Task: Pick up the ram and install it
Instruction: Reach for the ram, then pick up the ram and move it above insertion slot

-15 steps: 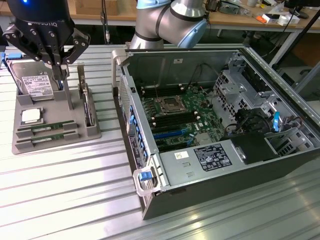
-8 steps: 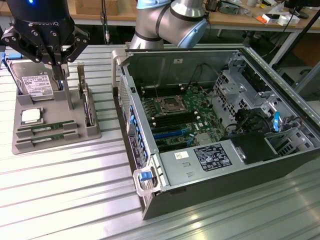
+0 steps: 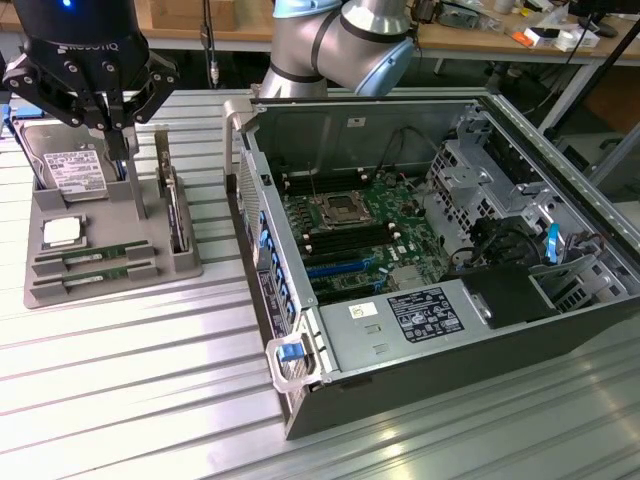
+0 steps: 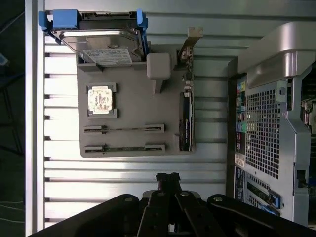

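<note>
Ribbed metal counter (image 3: pixel 130 380), workshop benches behind. Black gripper (image 4: pixel 168 177) cut off at frame edge in exterior view, partly hiding silver hard drive (image 3: pixel 70 165). Silver arm (image 3: pixel 330 45) bends across; gripper hangs over grey plastic tray (image 4: pixel 133 108), fingers clenched together, grasping nothing. Two long thin green ram sticks (image 3: pixel 97 257) sit in tray slots, near square silver CPU chip (image 3: pixel 62 232). Open grey computer case (image 3: pixel 380 125) on exterior view's right.
</note>
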`<state>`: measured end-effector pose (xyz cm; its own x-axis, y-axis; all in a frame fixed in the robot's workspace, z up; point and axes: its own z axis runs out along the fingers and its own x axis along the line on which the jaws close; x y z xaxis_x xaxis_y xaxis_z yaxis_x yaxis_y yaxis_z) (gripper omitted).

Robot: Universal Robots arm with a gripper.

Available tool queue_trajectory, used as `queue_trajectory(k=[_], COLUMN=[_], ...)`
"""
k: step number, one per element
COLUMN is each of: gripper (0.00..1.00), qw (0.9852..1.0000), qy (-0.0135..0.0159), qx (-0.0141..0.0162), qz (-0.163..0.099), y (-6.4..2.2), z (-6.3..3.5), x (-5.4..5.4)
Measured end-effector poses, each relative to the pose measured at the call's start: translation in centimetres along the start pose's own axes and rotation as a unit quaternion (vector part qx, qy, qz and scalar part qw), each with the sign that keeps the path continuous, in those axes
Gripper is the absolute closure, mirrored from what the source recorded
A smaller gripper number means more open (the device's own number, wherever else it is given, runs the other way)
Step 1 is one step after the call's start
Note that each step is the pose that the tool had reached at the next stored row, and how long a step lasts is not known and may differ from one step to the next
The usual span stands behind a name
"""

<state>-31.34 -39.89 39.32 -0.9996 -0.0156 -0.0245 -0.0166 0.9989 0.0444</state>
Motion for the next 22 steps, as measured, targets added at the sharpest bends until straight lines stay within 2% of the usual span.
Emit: queue_trajectory(k=[10, 11, 13, 16, 18, 20, 21, 22], gripper=[0.89, 0.89, 0.89, 0.89, 0.89, 0.89, 0.89, 0.89], qw=[1.0000, 0.9998, 0.9983, 0.9953, 0.9906, 0.9826, 0.9795, 0.9772], qy=[0.0002, 0.0010, 0.0026, 0.0043, 0.0061, 0.0082, 0.0089, 0.0094], qx=[-0.0001, -0.0005, -0.0014, -0.0024, -0.0034, -0.0045, -0.0049, -0.0052], qz=[-0.004, -0.022, -0.058, -0.097, -0.137, -0.186, -0.201, -0.212], y=[0.00, 0.00, 0.00, 0.00, 0.00, 0.00, 0.00, 0.00], z=[0.00, 0.00, 0.00, 0.00, 0.00, 0.00, 0.00, 0.01], x=[0.00, 0.00, 0.00, 0.00, 0.00, 0.00, 0.00, 0.00])
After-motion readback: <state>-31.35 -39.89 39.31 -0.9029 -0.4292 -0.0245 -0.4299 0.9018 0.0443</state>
